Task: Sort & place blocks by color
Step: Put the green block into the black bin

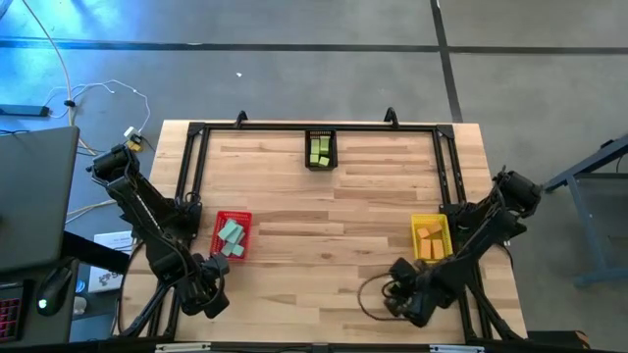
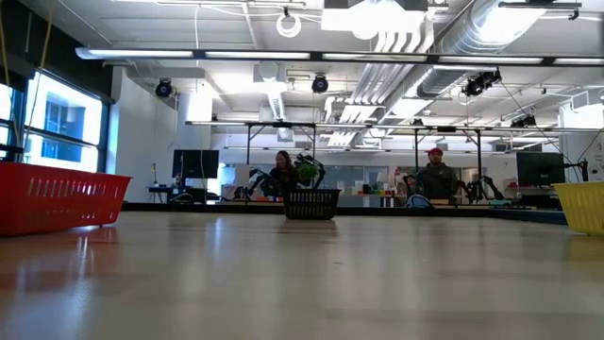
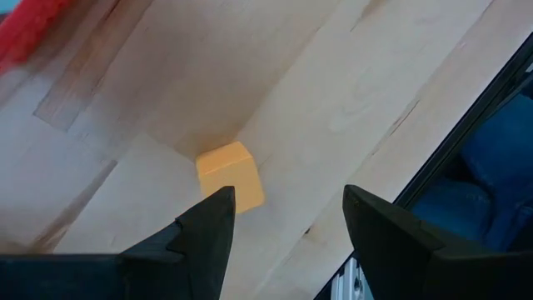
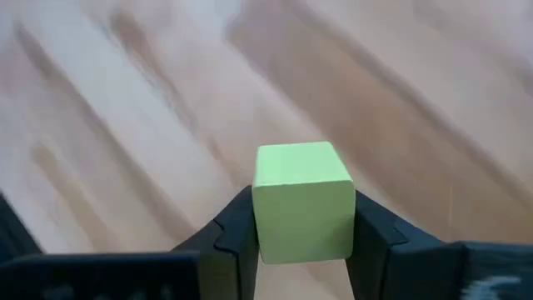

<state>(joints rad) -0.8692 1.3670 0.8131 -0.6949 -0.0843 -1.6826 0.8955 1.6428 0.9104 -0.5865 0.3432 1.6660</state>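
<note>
In the left wrist view an orange cube (image 3: 231,177) rests flat on the wood, just ahead of one finger of my open left gripper (image 3: 287,200), which hovers near the table's near left corner (image 1: 211,291). My right gripper (image 4: 301,208) is shut on a lime green cube (image 4: 300,196) near the table's near right edge (image 1: 402,296). Neither cube shows in the high view. Mint-teal blocks lie in the red bin (image 1: 244,218), lime green ones in the black bin (image 1: 321,133), and orange ones in the yellow bin (image 1: 444,224). My right gripper pinches the lime green cube between its two fingers (image 4: 237,229), one on each opposite side face (image 4: 265,218). The cube's upper part stands out past the fingertips. Blurred wood shows beyond it; I cannot tell whether it is lifted clear.
The red bin (image 2: 57,198) sits at the table's left, the black bin (image 2: 311,203) at the middle of the far edge, and the yellow bin (image 2: 580,208) at the right. A black frame (image 1: 191,167) runs along the table's edges. Bare wood lies between the bins. People sit far behind the table.
</note>
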